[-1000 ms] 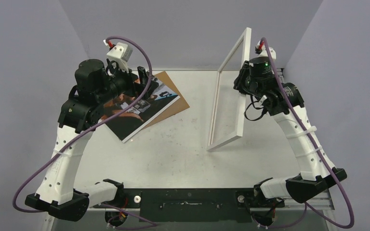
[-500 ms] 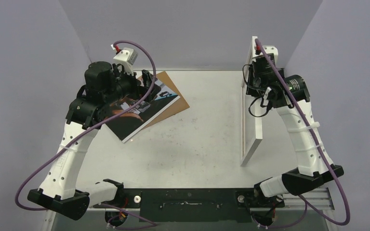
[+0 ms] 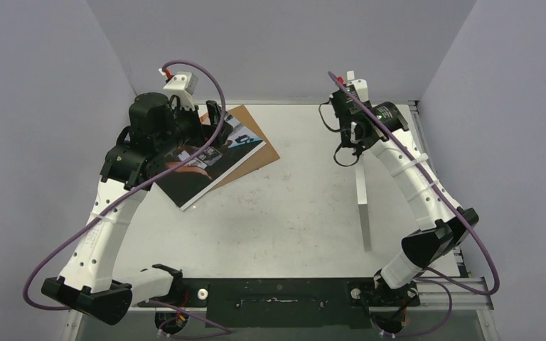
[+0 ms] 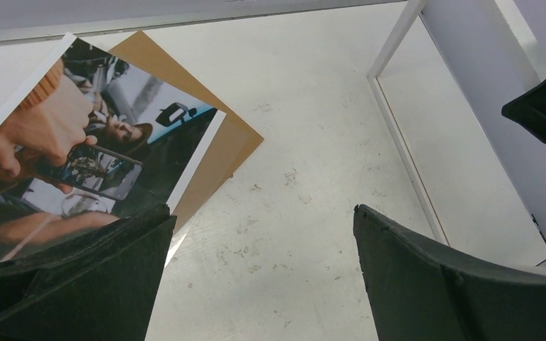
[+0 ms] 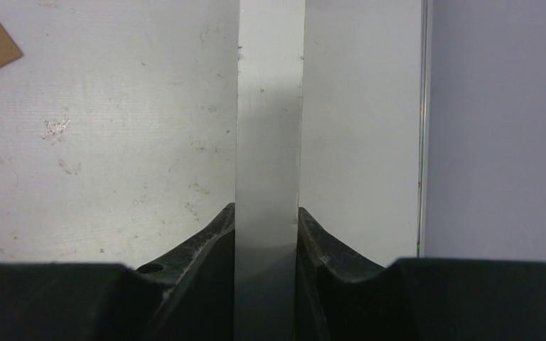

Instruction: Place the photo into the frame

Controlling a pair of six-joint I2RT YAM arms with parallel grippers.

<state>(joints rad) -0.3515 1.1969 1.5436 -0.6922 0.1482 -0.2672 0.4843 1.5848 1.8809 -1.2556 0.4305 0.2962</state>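
Your right gripper [image 5: 266, 213] is clenched on the thin, smooth pale-wood rim of the rectangular frame [image 5: 269, 106], held upright on edge over the scuffed white table [image 3: 284, 213]. Your left gripper [image 4: 261, 213] hangs spread wide, empty, above the white-bordered paper photo [image 4: 78, 142] — it lies flat, overlapping a plain brown hardboard sheet [image 4: 220, 142], far left

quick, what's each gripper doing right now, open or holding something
left gripper: open, holding nothing, by the photo
right gripper: closed on the rim of the frame, which stands on edge
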